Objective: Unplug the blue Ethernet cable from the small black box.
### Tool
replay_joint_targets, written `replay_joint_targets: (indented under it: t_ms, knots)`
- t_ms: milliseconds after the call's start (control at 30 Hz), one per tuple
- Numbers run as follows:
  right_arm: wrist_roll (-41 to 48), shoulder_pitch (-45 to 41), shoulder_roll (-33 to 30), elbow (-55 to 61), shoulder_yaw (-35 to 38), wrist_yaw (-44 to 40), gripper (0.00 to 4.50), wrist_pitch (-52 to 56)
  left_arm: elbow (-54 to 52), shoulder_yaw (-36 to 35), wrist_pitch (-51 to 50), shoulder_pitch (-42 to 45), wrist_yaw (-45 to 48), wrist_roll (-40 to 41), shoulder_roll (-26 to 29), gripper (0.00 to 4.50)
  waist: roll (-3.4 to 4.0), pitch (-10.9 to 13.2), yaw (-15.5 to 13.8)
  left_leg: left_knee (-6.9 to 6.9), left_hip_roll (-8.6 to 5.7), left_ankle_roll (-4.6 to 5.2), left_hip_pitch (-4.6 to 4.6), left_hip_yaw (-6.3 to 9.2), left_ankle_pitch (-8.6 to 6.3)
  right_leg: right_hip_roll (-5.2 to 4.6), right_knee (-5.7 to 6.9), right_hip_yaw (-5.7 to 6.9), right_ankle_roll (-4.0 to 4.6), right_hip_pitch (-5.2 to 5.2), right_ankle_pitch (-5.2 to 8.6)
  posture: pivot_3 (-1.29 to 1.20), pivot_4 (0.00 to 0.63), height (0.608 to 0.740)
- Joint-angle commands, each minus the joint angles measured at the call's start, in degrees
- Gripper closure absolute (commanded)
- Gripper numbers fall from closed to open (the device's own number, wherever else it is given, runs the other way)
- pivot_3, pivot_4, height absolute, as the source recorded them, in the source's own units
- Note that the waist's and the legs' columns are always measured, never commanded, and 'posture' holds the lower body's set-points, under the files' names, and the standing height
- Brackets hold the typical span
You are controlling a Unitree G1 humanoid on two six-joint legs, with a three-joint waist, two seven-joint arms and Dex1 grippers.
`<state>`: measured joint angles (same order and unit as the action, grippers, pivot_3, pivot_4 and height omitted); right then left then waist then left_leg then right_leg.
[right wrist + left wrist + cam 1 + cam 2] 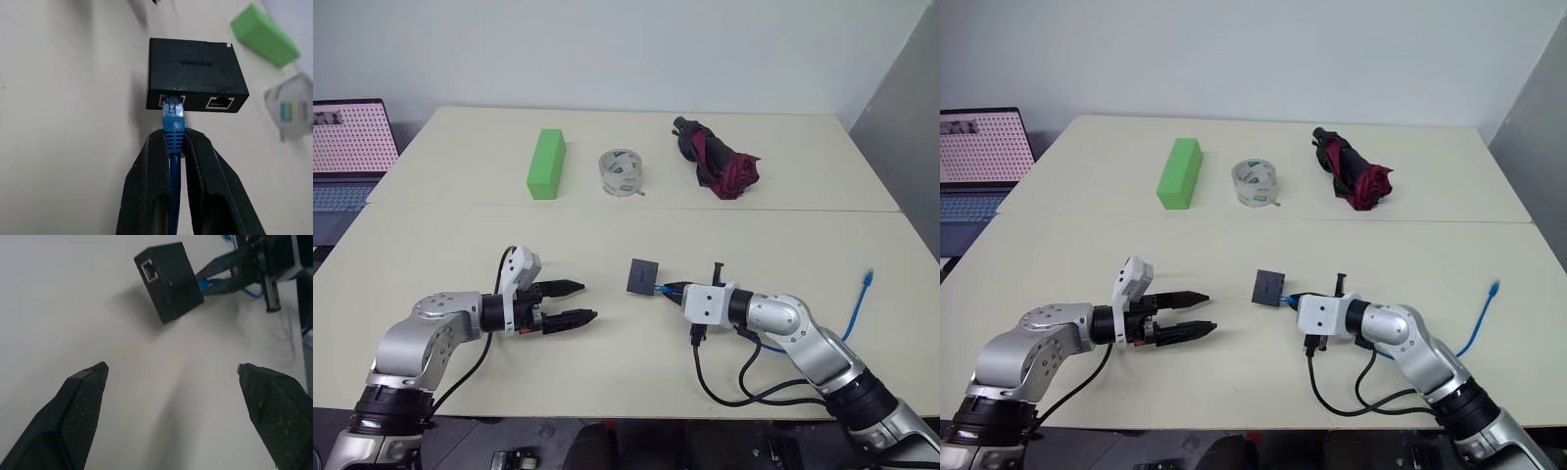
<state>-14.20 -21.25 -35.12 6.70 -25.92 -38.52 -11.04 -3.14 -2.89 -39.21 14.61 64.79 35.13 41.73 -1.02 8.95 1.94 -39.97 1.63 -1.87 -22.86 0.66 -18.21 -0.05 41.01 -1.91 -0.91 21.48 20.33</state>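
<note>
1. The small black box (643,276) is near the middle of the front part of the surface (607,225). In the left wrist view it looks tilted, w/ one edge up, prob. because the plug carries it a bit; I cannot tell if it touches the surface.

2. The blue Ethernet cable (173,122) is plugged in one port of the box, on the edge that faces the right tool (174,147). A 2nd port beside it is empty. So the unplug step is not yet done.

3. The right tool is closed narrow on the cable, just behind the box, w/ the blue boot between its two fingers (151,171). I think the grip is so near the plug because a pull there goes straight out of the port and does not bend the cord.

4. The rest of the cable runs from the box under the right arm and away to the right; its free end (868,277) lies well apart from the box, near the surface's right edge.

5. The left tool (570,303) is wide open and holds nothing. It is to the left of the box, apart from it, and points at it. My judgement: it is placed there to clamp the box, so the box stays when the right side pulls.

6. Risk, as I judge: w/o this clamp the light box will just follow the cable.

7. Beyond the box, well apart, are a green block (546,164), a tape roll (621,172) and a folded umbrella (717,162); they do not disturb.
</note>
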Motion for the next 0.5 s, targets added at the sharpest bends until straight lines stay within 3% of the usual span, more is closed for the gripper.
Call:
replay_joint_targets:
  t_ms: [33, 467, 500]
  knots:
    - [-2.11, -2.27, -1.70, 0.61, 1.05, 0.04, 4.37, -10.20, -3.81, -1.09, -3.77, 2.48, -0.85, 4.46, -1.78, 0.00, -0.02, 0.00, -0.08, -0.01, -0.02, 0.00, 0.00, -0.01, 0.00, -0.01, -0.01, -0.02, 0.00, 0.00, 0.00, 0.00, 0.150, 0.740]
    - [0.78, -3.38, -0.82, -0.70, 4.50, -0.11, 4.37, -19.25, -5.26, -1.43, -8.98, 6.67, -2.21, 10.36, -5.90, 0.00, -0.02, 0.00, -0.10, -0.05, 0.00, -0.03, 0.01, -0.01, 0.02, -0.02, -0.02, -0.02, 0.00, -0.04, 0.00, 0.00, 0.150, 0.740]
    - [0.86, -3.40, -0.78, -0.81, 4.69, -0.10, 4.37, -19.35, -5.29, -1.51, -9.21, 6.77, -2.21, 10.76, -6.06, 0.18, -0.02, 0.00, -0.11, -0.05, 0.00, -0.03, 0.00, -0.01, 0.02, -0.02, -0.02, -0.02, 0.00, -0.04, 0.00, 0.00, 0.150, 0.740]
